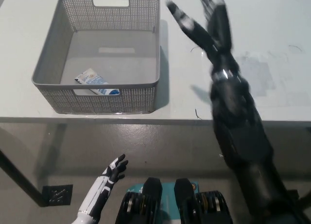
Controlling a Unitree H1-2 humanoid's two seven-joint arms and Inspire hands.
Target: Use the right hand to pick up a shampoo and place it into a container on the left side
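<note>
The shampoo (95, 83) is lying inside the basket (146, 49), near its front wall. The right robot hand (206, 20) is being held to the right of the basket over the counter (272, 39), fingers spread and holding nothing. The left robot hand (115, 169) is hanging below the basket, fingers apart. A low sweep could be knocking the basket's rim.

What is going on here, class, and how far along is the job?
The shampoo already lies inside the grey basket on the left part of the table. The robot's black right hand is open and empty, raised over the table to the right of the basket, blurred in the picture. The white left hand rests low, below the table edge, holding nothing. The placing looks done.
</note>
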